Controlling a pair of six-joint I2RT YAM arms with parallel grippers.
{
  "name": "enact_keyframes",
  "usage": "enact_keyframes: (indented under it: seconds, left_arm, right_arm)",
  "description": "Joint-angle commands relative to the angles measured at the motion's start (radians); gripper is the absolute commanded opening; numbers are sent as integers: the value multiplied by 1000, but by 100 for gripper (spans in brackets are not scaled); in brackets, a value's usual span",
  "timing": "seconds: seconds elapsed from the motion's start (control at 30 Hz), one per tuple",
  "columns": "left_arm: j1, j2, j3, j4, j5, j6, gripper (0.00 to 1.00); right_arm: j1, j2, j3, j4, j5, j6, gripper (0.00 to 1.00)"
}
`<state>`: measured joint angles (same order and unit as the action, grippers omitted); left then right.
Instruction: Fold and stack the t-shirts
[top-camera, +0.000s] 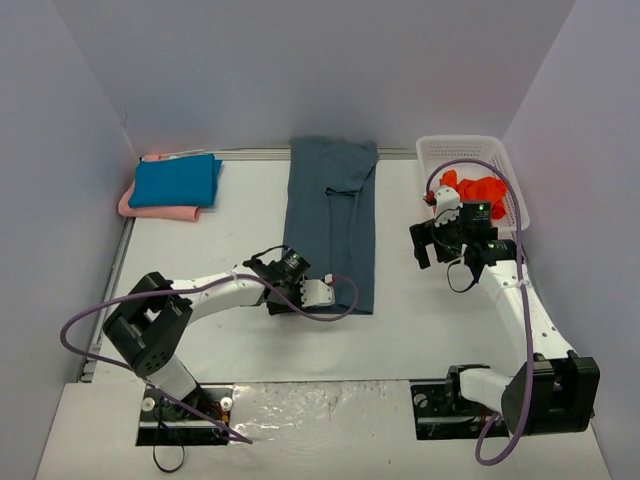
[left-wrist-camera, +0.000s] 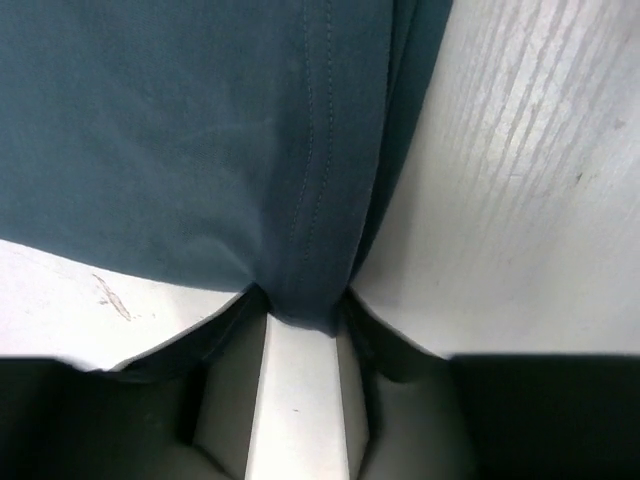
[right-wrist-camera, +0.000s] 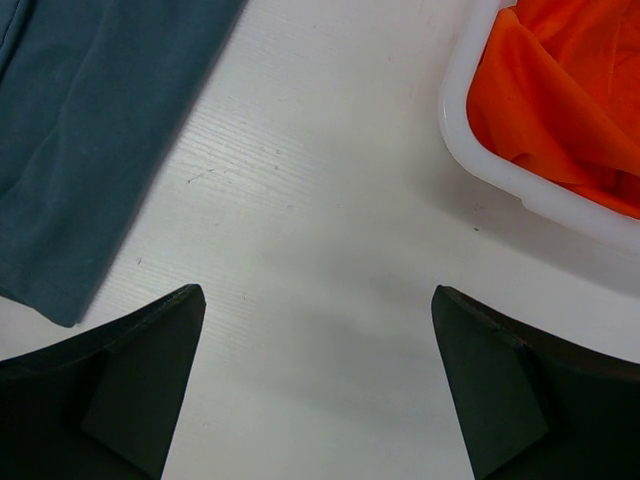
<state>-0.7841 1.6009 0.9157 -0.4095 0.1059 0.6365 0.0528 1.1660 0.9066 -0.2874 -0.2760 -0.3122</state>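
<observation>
Where the white table (top-camera: 420, 330) sits boxed in by pale lilac-grey walls (top-camera: 320, 70), the slate blue-grey t-shirt (top-camera: 330, 215) lies as a long folded strip down the middle. The left end effector (left-wrist-camera: 300, 320) is clamped tight on the strip's near hem, with cloth bunched between its fingers. The right end effector (right-wrist-camera: 315, 300) is spread wide and holds nothing, above bare table between the strip and the white basket (top-camera: 468, 143). The basket contains the orange-red t-shirt (top-camera: 480, 190). The teal t-shirt (top-camera: 175, 182) lies folded on the pink t-shirt (top-camera: 160, 211) in the far-left corner.
</observation>
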Motion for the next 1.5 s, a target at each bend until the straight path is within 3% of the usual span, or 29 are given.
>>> enact_keyframes:
  seconds: [0.0, 0.03, 0.13, 0.43, 0.57, 0.97, 1.13, 1.2, 1.27, 1.47]
  left_arm:
    - [0, 27, 23, -54, 11, -11, 30]
    - [-1, 28, 25, -57, 17, -11, 16]
    - [0, 31, 31, -71, 24, -11, 3]
    - [23, 34, 66, -135, 158, 6, 3]
    - [54, 60, 129, -224, 233, 34, 2]
    - [207, 174, 347, -503, 506, 100, 2]
    - [210, 208, 391, -560, 552, 124, 2]
    - [212, 226, 399, -571, 560, 126, 2]
    - [217, 240, 408, -586, 574, 132, 2]
    - [243, 272, 411, -604, 629, 157, 2]
  right_arm:
    - [-5, -5, -12, 17, 15, -4, 93]
    - [-7, -8, -12, 19, 17, -4, 93]
    - [-7, -8, -12, 19, 17, -5, 93]
    - [-7, -19, -18, 17, 14, -18, 93]
    - [2, -49, -12, -13, -31, -102, 93]
    - [215, -61, 54, -180, -115, -338, 96]
    - [318, -51, 38, -245, -144, -407, 81]
    - [361, -37, 31, -259, -118, -415, 64]
    - [439, -11, 23, -282, -76, -418, 55]
    - [602, 56, 0, -299, -34, -400, 47]
